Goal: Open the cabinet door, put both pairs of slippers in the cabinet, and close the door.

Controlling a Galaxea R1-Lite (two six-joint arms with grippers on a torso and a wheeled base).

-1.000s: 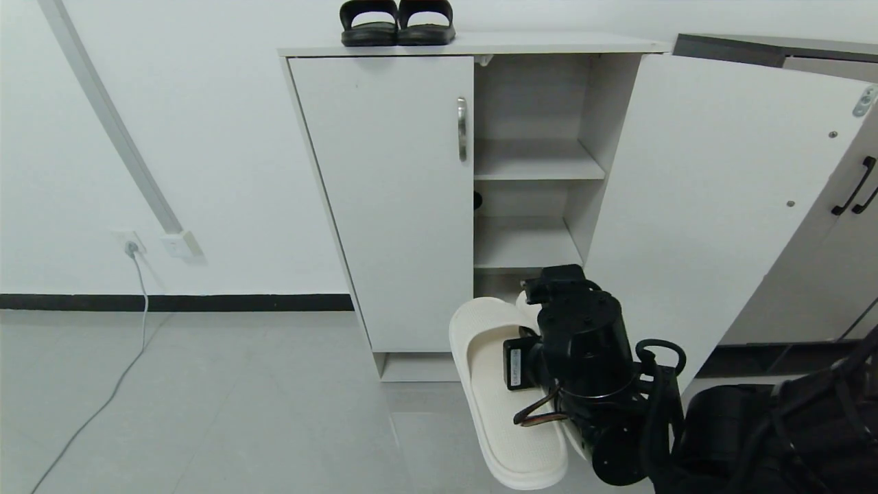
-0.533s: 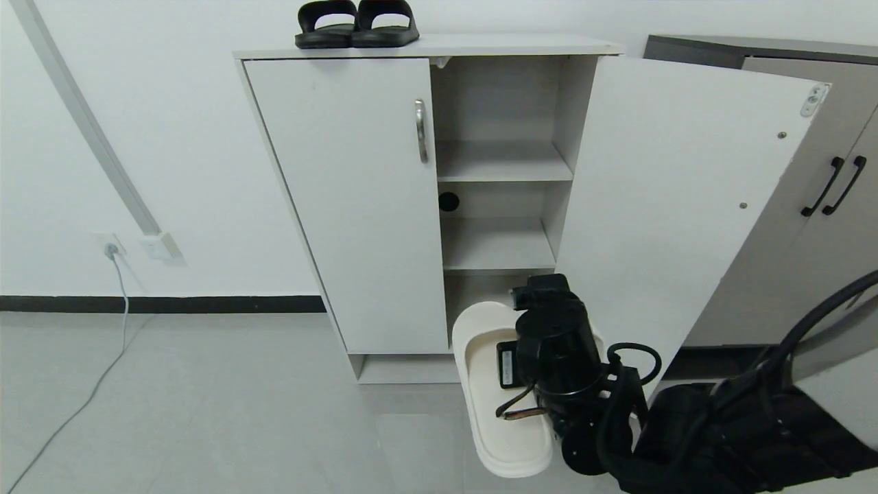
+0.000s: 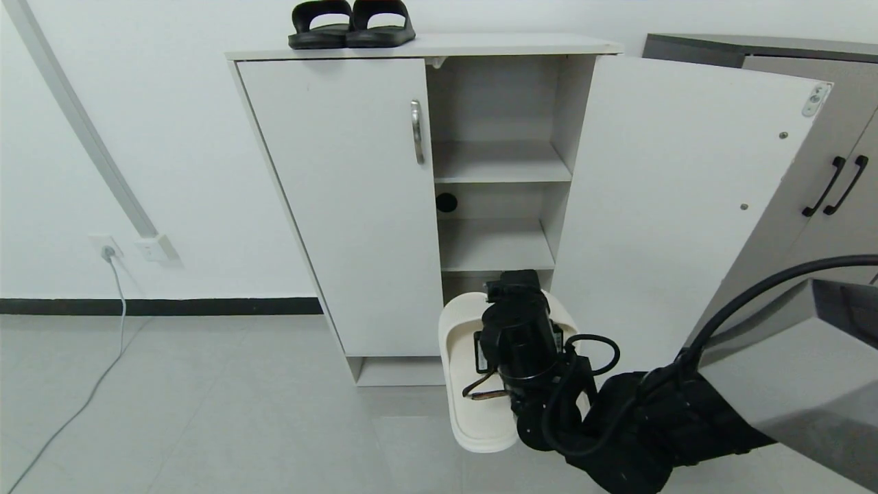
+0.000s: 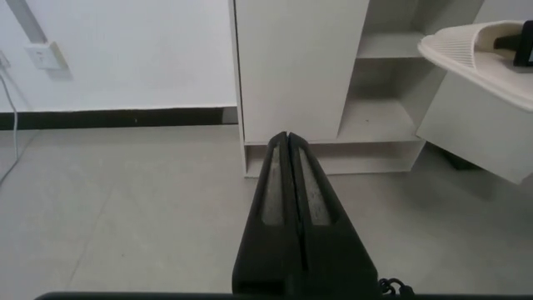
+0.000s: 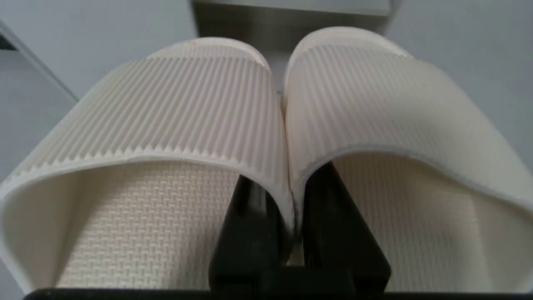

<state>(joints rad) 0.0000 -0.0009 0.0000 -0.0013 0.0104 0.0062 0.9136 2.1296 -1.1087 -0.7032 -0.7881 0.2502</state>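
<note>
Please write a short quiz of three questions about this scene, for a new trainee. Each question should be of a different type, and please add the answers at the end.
1. True or false: the black slippers lie on a shelf inside the cabinet.
2. Multiple choice: the left gripper is A) open, B) shut on a slipper, C) shut and empty.
3. Short answer: what does the right gripper hold?

Key
1. False: they lie on top of the cabinet.
2. C.
3. The pair of white slippers, held in front of the open right door.
</note>
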